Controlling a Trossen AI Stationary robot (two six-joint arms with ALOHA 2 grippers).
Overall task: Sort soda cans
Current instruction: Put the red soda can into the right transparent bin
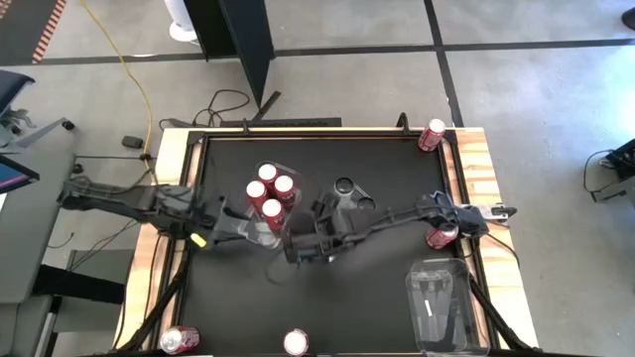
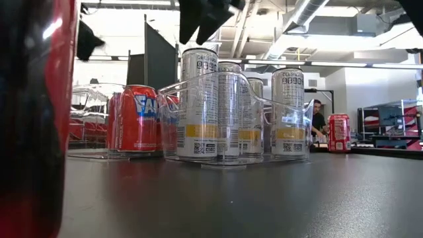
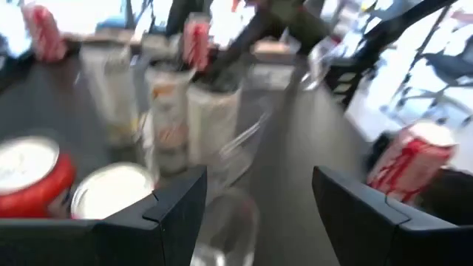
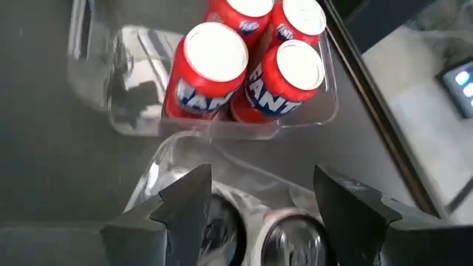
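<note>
Four red soda cans (image 1: pixel 270 194) stand in a clear tray (image 4: pixel 126 89) left of the table's middle, also seen in the right wrist view (image 4: pixel 247 59). Silver-grey cans with dark tops (image 2: pixel 228 109) stand in a second clear tray (image 1: pixel 347 198) beside it. Single red cans sit at the far right corner (image 1: pixel 432 135), the right edge (image 1: pixel 442 236) and the near edge (image 1: pixel 296 342) (image 1: pixel 179 340). My right gripper (image 4: pixel 255 203) is open, hovering over two dark can tops (image 4: pixel 222 225). My left gripper (image 3: pixel 255 207) is open near the red cans (image 3: pixel 33 174), holding nothing.
An empty clear tray (image 1: pixel 437 302) lies at the near right corner. Both arms cross the table's middle, their grippers close together near the two filled trays (image 1: pixel 298 238). A red can (image 2: pixel 33 119) stands right in front of the low camera. A person (image 2: pixel 318 119) is in the room behind.
</note>
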